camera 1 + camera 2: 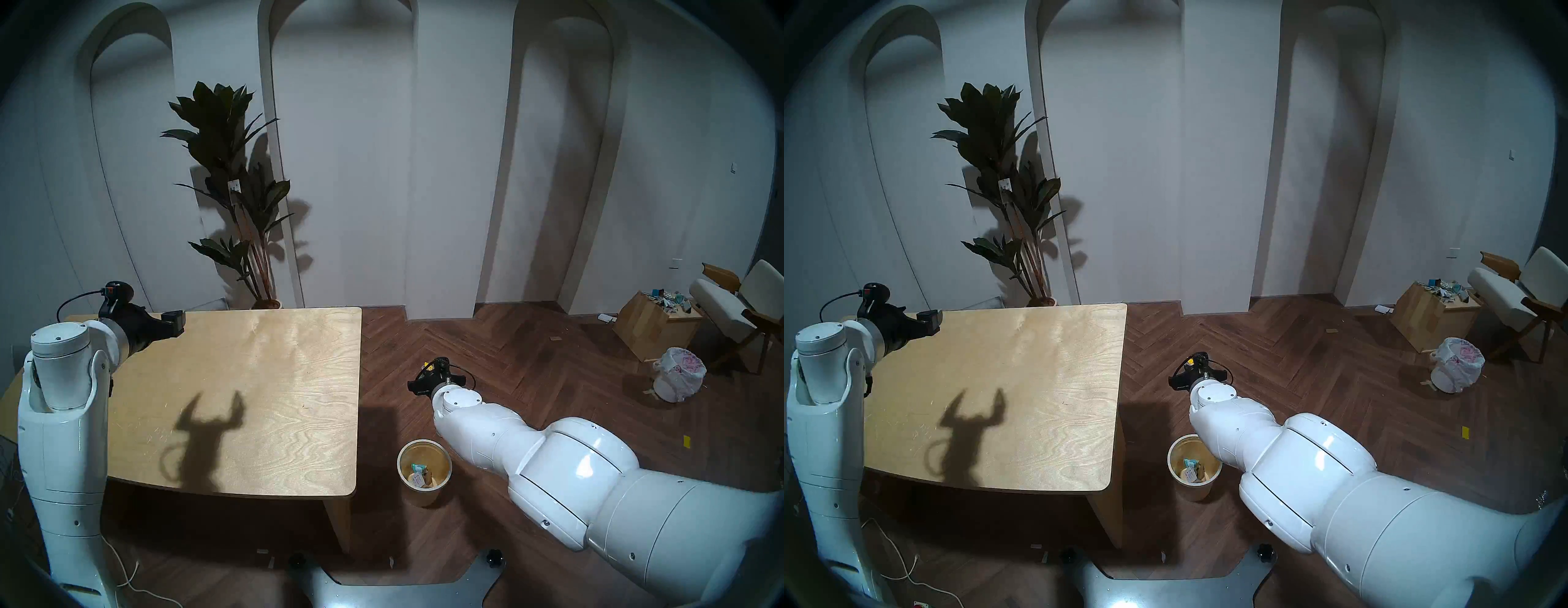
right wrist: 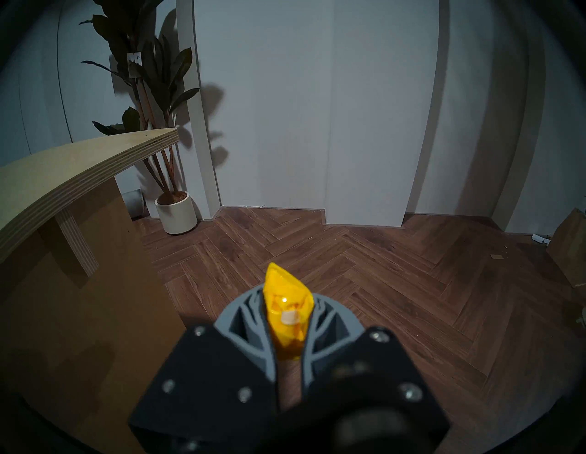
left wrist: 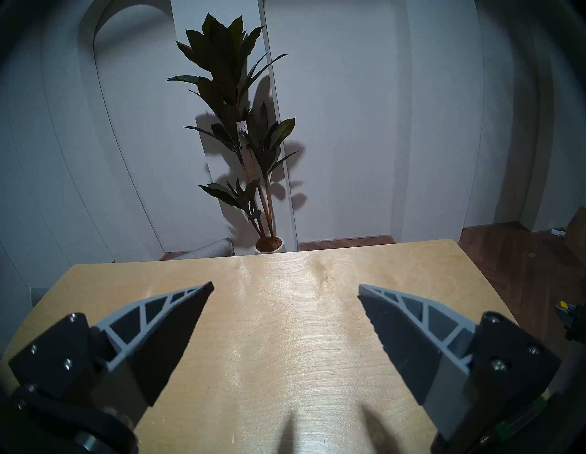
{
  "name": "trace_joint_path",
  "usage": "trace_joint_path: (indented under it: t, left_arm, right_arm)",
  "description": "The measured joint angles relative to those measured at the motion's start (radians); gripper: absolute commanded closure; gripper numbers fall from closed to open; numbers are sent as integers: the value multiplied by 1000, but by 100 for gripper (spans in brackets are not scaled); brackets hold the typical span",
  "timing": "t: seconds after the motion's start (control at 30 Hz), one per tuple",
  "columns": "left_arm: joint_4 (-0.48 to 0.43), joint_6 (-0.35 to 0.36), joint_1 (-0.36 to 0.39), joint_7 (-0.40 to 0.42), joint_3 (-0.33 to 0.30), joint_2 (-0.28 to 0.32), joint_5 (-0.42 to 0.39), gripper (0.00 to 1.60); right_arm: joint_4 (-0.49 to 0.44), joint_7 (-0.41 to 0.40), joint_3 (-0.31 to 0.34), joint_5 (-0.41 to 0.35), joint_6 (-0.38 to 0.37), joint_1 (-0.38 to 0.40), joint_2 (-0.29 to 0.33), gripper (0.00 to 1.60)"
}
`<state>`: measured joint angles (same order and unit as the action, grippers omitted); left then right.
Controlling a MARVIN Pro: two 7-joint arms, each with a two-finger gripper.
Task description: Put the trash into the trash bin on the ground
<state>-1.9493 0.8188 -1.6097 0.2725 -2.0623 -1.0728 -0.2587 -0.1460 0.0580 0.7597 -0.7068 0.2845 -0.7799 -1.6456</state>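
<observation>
Yellow paper lump (image 2: 287,312) pinched tight between fingers (image 2: 250,329) of right gripper (image 2: 288,304), held over wood floor (image 2: 364,272) beyond cream trash bin (image 1: 424,494). Bin stands beside worktop (image 1: 254,382), teal-and-white wrapper (image 1: 418,468) inside. Left gripper (image 3: 285,290) hangs above worktop, fingers spread wide, holding nothing.

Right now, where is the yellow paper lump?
The yellow paper lump is pinched in the shut right gripper, held above the wooden floor beyond the cream trash bin, right of the table.
</observation>
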Motion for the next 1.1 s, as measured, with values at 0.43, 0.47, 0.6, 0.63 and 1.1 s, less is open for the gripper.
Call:
trace_joint_path:
  t: [0.43, 0.47, 0.6, 0.63, 1.1]
  left_arm:
    - [0, 0, 0, 0, 0, 0, 0, 0]
    - [0, 0, 0, 0, 0, 0, 0, 0]
    - [0, 0, 0, 0, 0, 0, 0, 0]
    - [0, 0, 0, 0, 0, 0, 0, 0]
    - [0, 0, 0, 0, 0, 0, 1, 0]
  right_arm:
    - [3, 11, 0, 3, 2, -1, -3, 160]
    - [3, 12, 1, 3, 3, -1, -3, 160]
    - [4, 14, 1, 4, 4, -2, -5, 160]
    - [4, 14, 1, 4, 4, -2, -5, 160]
    - [8, 32, 1, 7, 12, -4, -11, 160]
